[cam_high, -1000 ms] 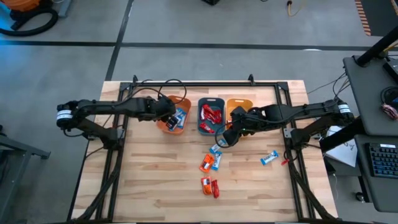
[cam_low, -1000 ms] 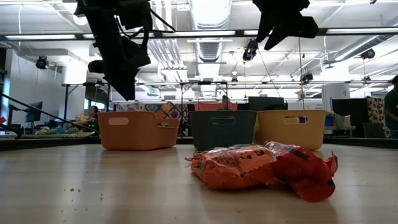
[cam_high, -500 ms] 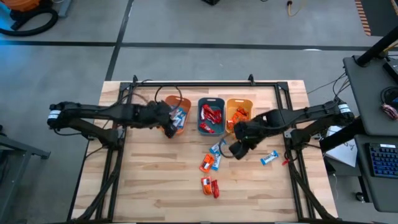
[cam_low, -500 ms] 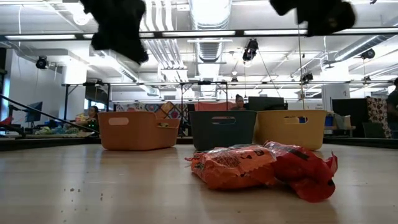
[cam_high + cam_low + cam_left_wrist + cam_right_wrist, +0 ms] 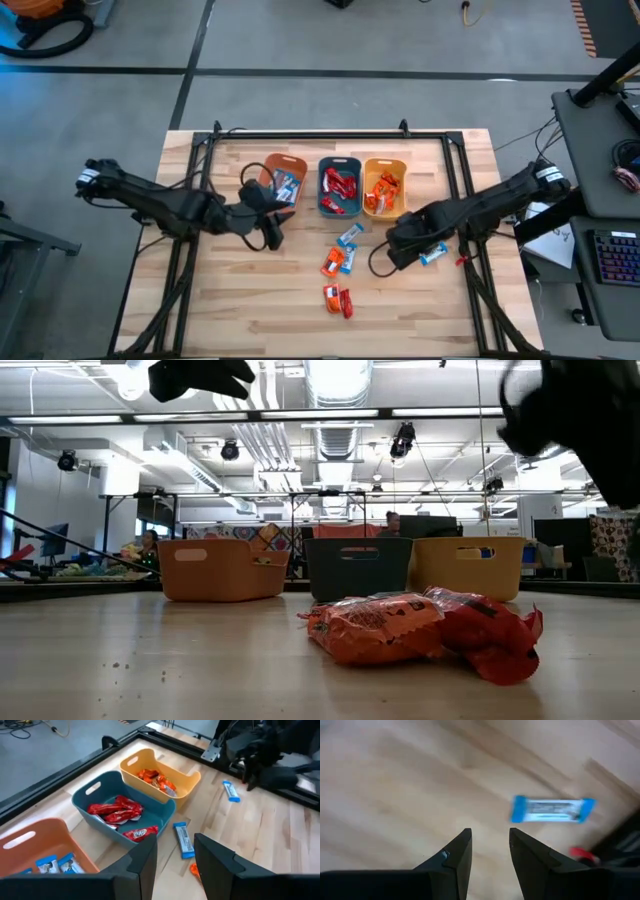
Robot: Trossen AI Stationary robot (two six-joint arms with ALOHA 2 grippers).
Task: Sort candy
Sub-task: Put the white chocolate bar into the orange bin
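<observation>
Three bins stand in a row at the table's far middle: orange (image 5: 281, 180) with blue-and-white candy, teal (image 5: 339, 187) with red candy, yellow-orange (image 5: 384, 186) with orange candy. Loose candy lies on the wood: a blue one (image 5: 348, 237), an orange and blue pair (image 5: 336, 262), an orange and red pair (image 5: 337, 300), and a blue one (image 5: 433, 254) at the right. My left gripper (image 5: 272, 234) hangs open and bare near the orange bin's near side. My right gripper (image 5: 490, 851) is open, pointing down just left of the right blue candy (image 5: 552, 810).
A black metal frame (image 5: 330, 135) runs along the table's far edge and down both sides. The orange and red pair (image 5: 420, 630) fills the low view's middle. Bare wood lies at the near left (image 5: 230, 310).
My left gripper has left the orange bin, swinging toward the near edge and rising, tipping closer to level. My right gripper has gone from over the yellow-orange bin toward the table's near right, sinking toward the lone blue candy and tipping to point down.
</observation>
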